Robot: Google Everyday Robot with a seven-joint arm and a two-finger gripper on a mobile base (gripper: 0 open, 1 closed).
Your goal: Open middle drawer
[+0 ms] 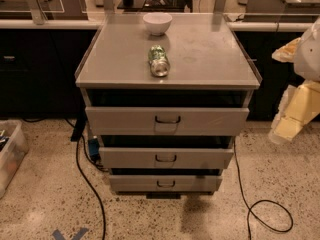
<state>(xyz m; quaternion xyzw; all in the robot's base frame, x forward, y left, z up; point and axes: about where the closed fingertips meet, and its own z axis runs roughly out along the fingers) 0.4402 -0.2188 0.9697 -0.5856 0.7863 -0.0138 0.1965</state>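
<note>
A grey metal cabinet [200,59] has three drawers stacked in its front. The middle drawer [135,158] is the second front, with a small dark loop handle [165,158] at its centre. A dark gap shows above each drawer front. The top drawer [120,120] is above it and the bottom drawer [135,183] is below it. My arm and gripper [295,116] show as white and pale yellow shapes at the right edge, level with the top drawer and well to the right of the cabinet, touching nothing.
A white bowl [157,23] and a green can [159,60] lying on its side sit on the cabinet top. Black cables [265,211] run over the speckled floor on both sides. A clear bin [9,154] stands at the left. Dark counters stand behind.
</note>
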